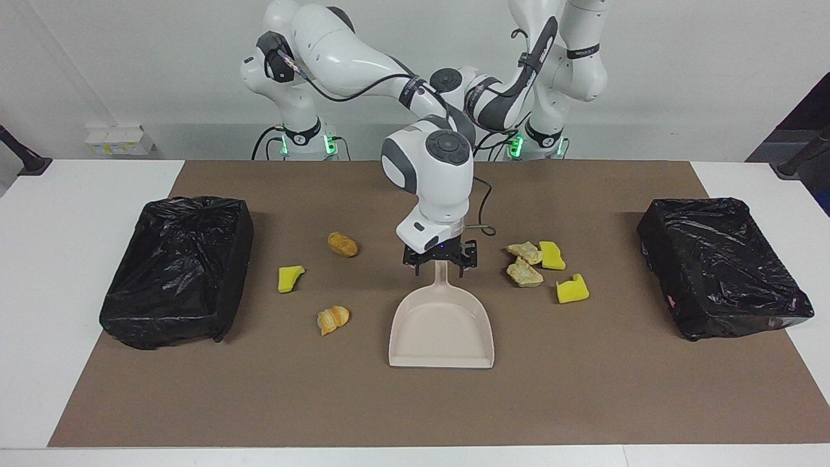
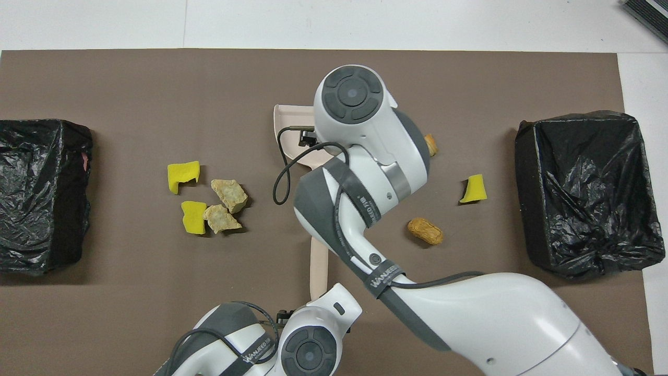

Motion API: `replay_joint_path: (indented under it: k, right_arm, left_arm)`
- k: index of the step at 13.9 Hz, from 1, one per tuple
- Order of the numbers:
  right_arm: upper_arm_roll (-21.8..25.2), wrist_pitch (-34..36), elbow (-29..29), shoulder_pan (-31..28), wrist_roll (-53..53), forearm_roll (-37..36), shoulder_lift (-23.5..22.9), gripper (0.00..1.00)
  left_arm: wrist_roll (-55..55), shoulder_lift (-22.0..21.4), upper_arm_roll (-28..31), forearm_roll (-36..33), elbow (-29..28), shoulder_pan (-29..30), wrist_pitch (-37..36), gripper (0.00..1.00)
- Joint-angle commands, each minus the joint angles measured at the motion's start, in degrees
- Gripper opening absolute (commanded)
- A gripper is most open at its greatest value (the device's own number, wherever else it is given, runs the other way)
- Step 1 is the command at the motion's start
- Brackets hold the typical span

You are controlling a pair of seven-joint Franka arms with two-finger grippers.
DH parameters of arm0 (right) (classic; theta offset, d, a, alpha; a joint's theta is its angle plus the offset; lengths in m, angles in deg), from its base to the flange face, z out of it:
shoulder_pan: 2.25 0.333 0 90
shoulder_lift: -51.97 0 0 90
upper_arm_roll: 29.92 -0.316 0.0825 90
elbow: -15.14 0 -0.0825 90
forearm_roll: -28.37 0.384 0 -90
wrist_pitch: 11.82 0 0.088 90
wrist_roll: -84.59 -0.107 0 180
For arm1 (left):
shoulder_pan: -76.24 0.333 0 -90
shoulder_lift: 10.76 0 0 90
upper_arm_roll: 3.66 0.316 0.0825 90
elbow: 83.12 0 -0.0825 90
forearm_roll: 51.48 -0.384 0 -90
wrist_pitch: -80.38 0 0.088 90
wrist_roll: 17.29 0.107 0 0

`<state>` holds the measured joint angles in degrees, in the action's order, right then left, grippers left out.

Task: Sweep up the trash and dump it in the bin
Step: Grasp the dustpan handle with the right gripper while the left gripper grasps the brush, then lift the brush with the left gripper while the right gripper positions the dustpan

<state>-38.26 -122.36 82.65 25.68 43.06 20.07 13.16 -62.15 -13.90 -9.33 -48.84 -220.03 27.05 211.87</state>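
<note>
Since the left gripper is hidden under its own wrist over the brush handle (image 2: 319, 263), it is read as partly open and still closing, but a hold on that handle cannot be confirmed. The right gripper (image 1: 440, 266) is seen released, fingers still well above the dustpan (image 1: 441, 337) handle. Trash is spread either side of it: yellow sponge chunks (image 1: 572, 289) and tan lumps (image 1: 524, 272) toward the left arm's end, more scraps (image 1: 332, 319) toward the right arm's end. Well apart, a black-lined bin (image 1: 175, 269) and a second bin (image 1: 723, 266) are seen, contents not discernible.
</note>
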Motion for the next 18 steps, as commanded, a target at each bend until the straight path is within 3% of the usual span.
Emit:
replay_joint_path:
  k: [1,5,8,9,14,16,18]
  right_arm:
    - [-0.01,-0.46,-1.07,0.46,-1.09,-1.2,-1.53,1.0]
    - [-0.01,-0.9,1.48,1.34,-1.89,0.11,-1.36,1.0]
    - [-0.19,-4.65,7.96,0.99,-0.83,-0.32,1.09,1.0]
    - [-0.19,-6.5,10.34,0.9,-0.74,-0.15,2.23,0.88]
    - [-0.27,-7.49,11.16,0.73,-0.74,-0.23,2.6,0.0]
    - [-0.27,-7.84,11.07,0.73,-0.48,-0.23,2.68,0.0]
    - [-0.27,-7.84,11.42,0.99,-0.39,-0.23,3.21,0.0]
  left_arm:
    - [1.09,-2.57,1.1,0.26,-1.78,-1.18,-5.43,0.0]
    - [3.19,-5.29,1.1,0.26,-1.78,-0.73,-12.3,0.0]
    - [7.24,-8.28,1.19,0.26,-1.87,-0.65,-19.15,0.0]
    - [8.46,-9.51,1.19,0.26,-1.87,-0.65,-21.69,0.0]
    - [16.81,-19.25,1.89,0.26,-1.87,4.0,-34.61,0.0]
    - [21.37,-25.05,1.98,0.26,-1.6,10.39,-39.53,0.0]
    - [25.69,-26.04,2.24,0.08,-0.99,16.55,-43.41,0.0]
